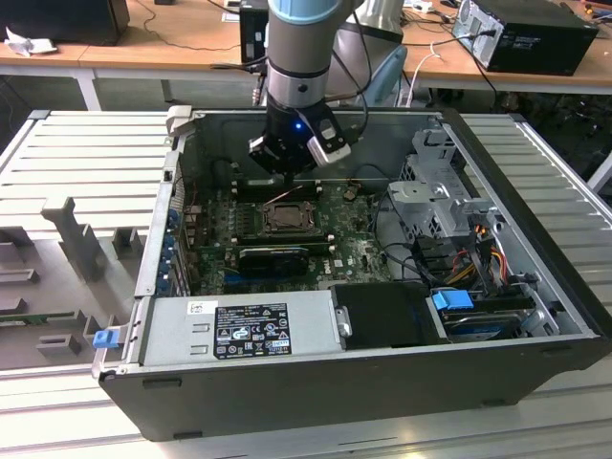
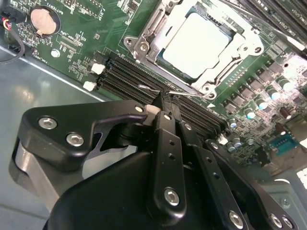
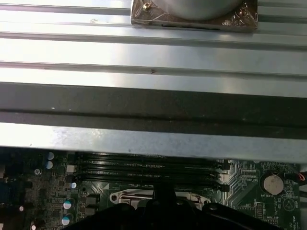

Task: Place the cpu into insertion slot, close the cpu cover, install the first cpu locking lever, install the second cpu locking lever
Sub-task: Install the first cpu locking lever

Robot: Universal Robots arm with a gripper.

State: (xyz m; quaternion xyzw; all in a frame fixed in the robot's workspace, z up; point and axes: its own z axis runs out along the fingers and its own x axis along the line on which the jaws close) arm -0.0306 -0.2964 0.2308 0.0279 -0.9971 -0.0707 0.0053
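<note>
near the covered cpu (image 2: 199,45), the fingers (image 2: 169,143) sit closed at a thin lever (image 2: 190,94), tips hiding any grip.

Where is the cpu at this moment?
In the second wrist view the cpu lies inside the window of the cpu cover, beside the long black memory slots; in the exterior view it is central on the motherboard, just below the hand.

I'm seeing the cpu (image 2: 199,45) showing a pale silvery face inside the dull grey cpu cover (image 2: 165,31), against the green motherboard (image 2: 91,28) speckled with silver parts. The gripper (image 2: 164,99) is looking matt black, and a blue tab (image 1: 103,337) is standing out at a corner of the dark grey case (image 1: 363,392).
</note>
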